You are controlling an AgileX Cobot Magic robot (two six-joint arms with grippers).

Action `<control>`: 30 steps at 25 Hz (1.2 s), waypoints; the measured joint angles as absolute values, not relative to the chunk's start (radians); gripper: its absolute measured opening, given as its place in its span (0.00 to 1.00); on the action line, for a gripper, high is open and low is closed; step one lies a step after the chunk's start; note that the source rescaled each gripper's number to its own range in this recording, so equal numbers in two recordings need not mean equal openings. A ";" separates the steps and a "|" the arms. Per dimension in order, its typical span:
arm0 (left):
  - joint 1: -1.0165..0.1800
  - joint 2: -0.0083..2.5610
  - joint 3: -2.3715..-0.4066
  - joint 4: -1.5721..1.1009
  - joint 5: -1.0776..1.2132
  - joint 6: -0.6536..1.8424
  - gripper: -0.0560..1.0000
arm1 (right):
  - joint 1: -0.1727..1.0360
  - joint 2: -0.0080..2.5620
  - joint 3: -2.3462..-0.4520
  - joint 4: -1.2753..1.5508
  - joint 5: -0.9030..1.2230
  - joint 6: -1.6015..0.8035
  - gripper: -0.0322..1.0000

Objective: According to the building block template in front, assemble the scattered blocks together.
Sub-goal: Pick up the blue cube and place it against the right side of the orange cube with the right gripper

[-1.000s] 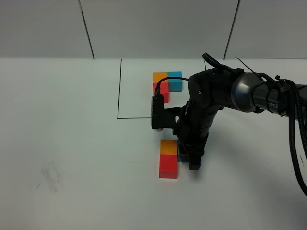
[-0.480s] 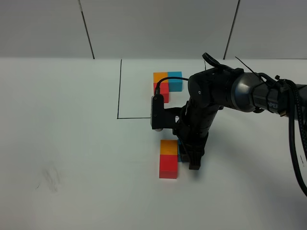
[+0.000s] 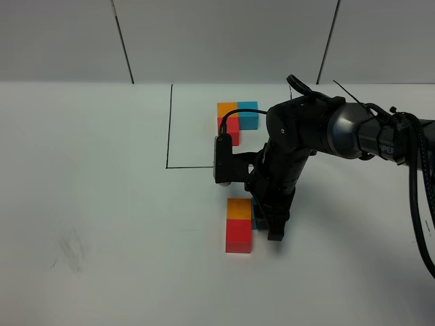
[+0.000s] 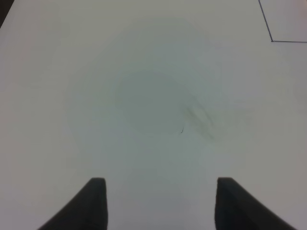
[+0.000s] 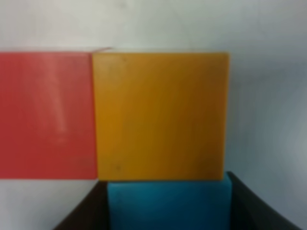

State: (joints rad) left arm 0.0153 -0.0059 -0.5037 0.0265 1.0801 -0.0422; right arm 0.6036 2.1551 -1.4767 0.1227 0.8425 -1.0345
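The template [image 3: 236, 117] is an orange, light blue and red cube cluster inside the black drawn rectangle [image 3: 168, 129] at the back. Nearer, the loose orange cube [image 3: 239, 209] touches the loose red cube [image 3: 238, 238] in front of it. The loose light blue cube [image 3: 255, 216] sits against the orange cube's right side, mostly hidden by the arm. My right gripper [image 3: 265, 219] is shut on the blue cube; in the right wrist view the blue cube [image 5: 168, 205] sits between the dark fingers, pressed to the orange cube [image 5: 160, 115], with the red cube [image 5: 45, 115] beside it. My left gripper [image 4: 158, 203] is open over bare table.
The white table [image 3: 102, 204] stretches left of the cubes, with a faint smudge [image 3: 71, 252] at the front left. The right arm [image 3: 319, 136] reaches in from the right over the drawn rectangle's near line. A grey panelled wall [image 3: 217, 41] stands behind.
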 joint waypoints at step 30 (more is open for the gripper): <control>0.015 -0.006 -0.504 0.026 1.080 -0.042 0.60 | 0.607 2.174 -1.476 0.122 0.869 -1.026 0.54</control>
State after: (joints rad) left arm 0.0153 -0.0059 -0.5037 0.0265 1.0801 -0.0422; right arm 0.6071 2.1739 -1.4756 0.1217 0.8692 -1.0264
